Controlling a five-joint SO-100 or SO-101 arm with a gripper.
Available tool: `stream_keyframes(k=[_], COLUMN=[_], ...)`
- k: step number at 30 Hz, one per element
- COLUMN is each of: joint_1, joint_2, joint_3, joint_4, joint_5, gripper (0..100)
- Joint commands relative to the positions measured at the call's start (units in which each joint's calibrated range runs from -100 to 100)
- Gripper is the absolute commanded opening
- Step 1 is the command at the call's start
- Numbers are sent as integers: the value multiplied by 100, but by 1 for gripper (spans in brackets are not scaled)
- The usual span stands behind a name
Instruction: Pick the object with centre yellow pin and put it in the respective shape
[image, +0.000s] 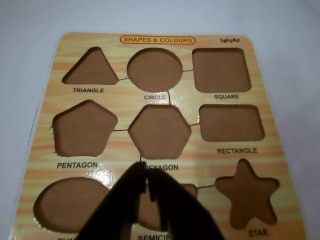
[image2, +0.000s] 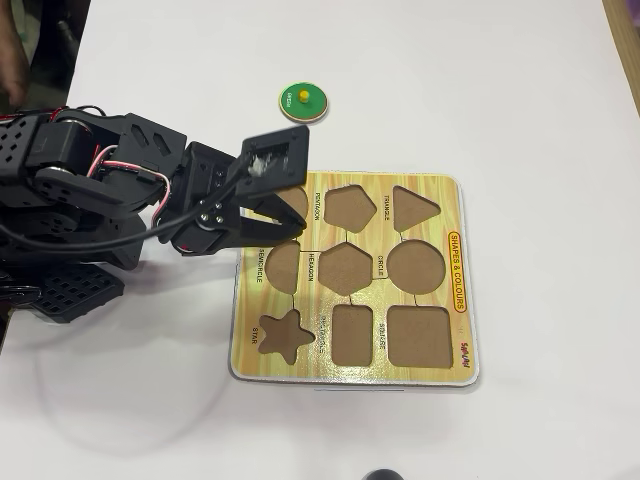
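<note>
The gripper (image: 146, 181) hangs clenched and empty over the puzzle board (image2: 440, 350); the green disc (image2: 303, 101), well beyond its fingertips, is in no danger of being nudged.

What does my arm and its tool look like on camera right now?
The arm is black plastic in blocky segments, with red, white and black wires looping along it. The tool has two dark, tapering wedge-shaped fingers; overhead, a flat square black plate with a pale patch sits on it.

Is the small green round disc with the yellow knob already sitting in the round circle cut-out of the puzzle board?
No, the green disc lies on the white table beyond the yellow puzzle board, and the circle cut-out is empty.
</note>
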Motion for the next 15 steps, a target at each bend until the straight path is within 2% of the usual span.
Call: stream_keyframes(k=[1,7,15], joint_1=[16,-13,-13], joint_2=[-56,-56,-56], joint_3=[36,36,36], joint_4=[274,845,2487], joint_5=[-213,-234,-234], gripper=[1,1,1])
